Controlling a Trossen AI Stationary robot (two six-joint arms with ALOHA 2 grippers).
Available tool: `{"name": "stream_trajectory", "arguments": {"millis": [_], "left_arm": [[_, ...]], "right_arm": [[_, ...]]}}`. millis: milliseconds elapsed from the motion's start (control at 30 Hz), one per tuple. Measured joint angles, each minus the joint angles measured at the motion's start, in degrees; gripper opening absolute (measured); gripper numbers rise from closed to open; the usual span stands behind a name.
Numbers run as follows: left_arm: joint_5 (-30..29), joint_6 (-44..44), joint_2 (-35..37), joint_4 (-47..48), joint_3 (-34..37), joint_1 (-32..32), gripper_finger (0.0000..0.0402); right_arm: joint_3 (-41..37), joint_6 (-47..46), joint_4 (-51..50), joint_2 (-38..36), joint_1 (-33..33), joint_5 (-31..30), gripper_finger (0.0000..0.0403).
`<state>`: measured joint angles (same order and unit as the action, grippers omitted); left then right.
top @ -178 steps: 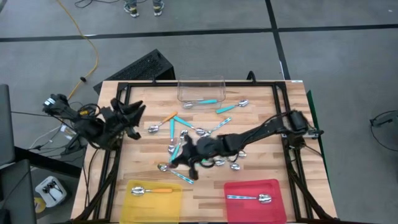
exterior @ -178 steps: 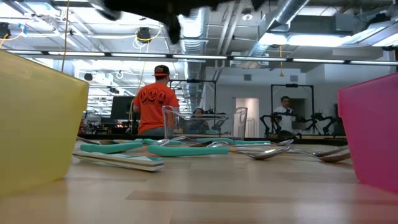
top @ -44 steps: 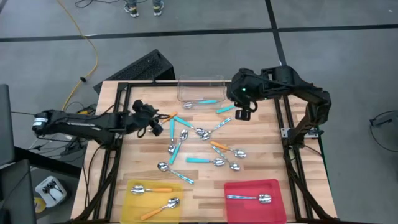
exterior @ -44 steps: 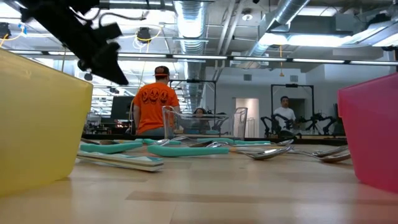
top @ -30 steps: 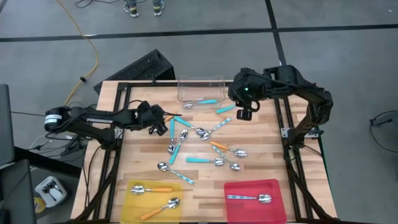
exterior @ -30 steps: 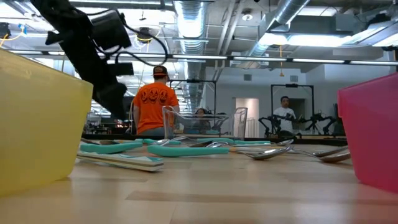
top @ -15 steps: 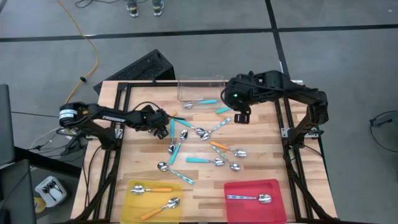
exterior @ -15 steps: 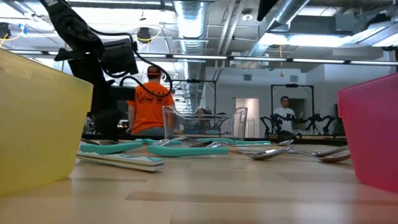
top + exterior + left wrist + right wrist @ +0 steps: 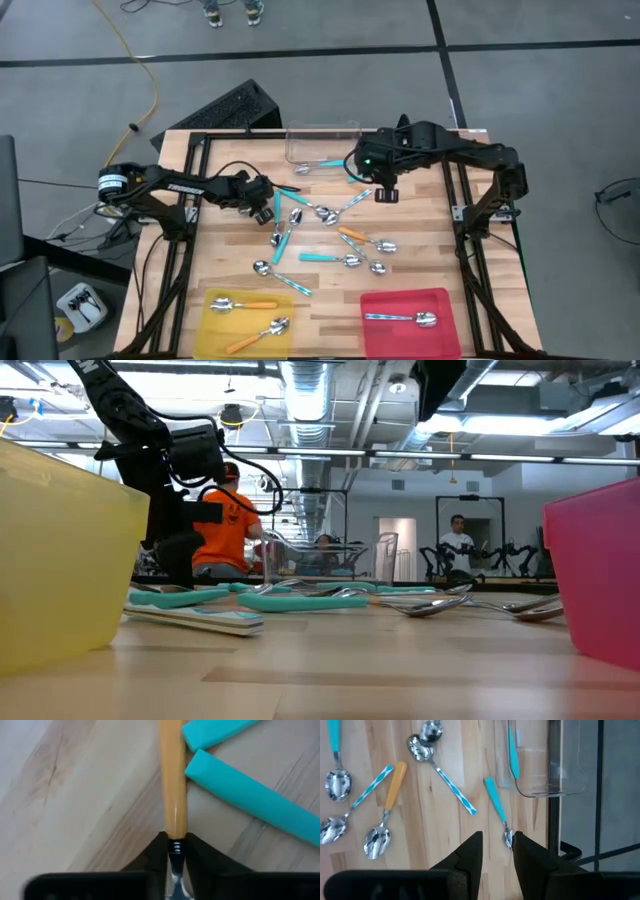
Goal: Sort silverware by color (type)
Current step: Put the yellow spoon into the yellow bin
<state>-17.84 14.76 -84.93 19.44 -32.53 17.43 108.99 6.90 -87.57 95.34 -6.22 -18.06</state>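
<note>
Orange-handled spoon (image 9: 173, 795) pinched in L gripper (image 9: 175, 851) jaws; R gripper (image 9: 496, 851) jaws spread.

You have a light wooden slatted table (image 9: 420, 265) ringed by a black metal frame (image 9: 200, 145). At its near edge sit a flat yellow plastic tray (image 9: 215, 322) and, well apart from it, a flat red plastic tray (image 9: 385, 335). A clear plastic tub (image 9: 322, 135) stands at the far edge, upright. Off the table's far left corner, a black box-like object lies on the grey floor, with a yellow cable (image 9: 140, 80) trailing nearby. In the room behind, a person in an orange shirt (image 9: 222, 535) stands beyond the table.
</note>
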Motion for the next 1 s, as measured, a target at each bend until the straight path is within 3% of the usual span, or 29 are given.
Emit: {"name": "stream_trajectory", "arguments": {"millis": [367, 533, 700, 833, 933, 1000], "left_arm": [[-1.23, 1.58, 2.56, 0.71, 0.37, -0.42, 0.0013], [-4.33, 3.23, 10.26, 1.8, 0.45, -1.44, 0.0012], [-4.68, 5.75, 19.62, 5.21, 0.64, -2.65, 0.0012], [-4.68, 6.95, 27.02, 4.1, 0.48, -5.14, 0.0012], [-4.94, 6.99, 32.42, 0.93, 0.44, -7.81, 0.0012], [-5.05, 7.55, 35.52, -0.46, 0.42, -9.95, 0.0012]], "right_arm": [[-1.59, -0.48, 3.88, -0.76, 0.35, 1.01, 0.0127], [-1.57, -0.61, 9.43, -3.7, 0.71, 7.62, 0.0127], [-1.51, -0.92, 14.04, -6.17, 2.13, 9.27, 0.0127], [-2.91, 1.95, 20.91, -7.93, 4.03, 17.48, 0.0127], [-9.34, 5.82, 33.31, -11.56, 5.18, 24.85, 0.0127], [-14.97, 7.01, 38.55, -14.65, 5.33, 26.15, 0.0127]]}}
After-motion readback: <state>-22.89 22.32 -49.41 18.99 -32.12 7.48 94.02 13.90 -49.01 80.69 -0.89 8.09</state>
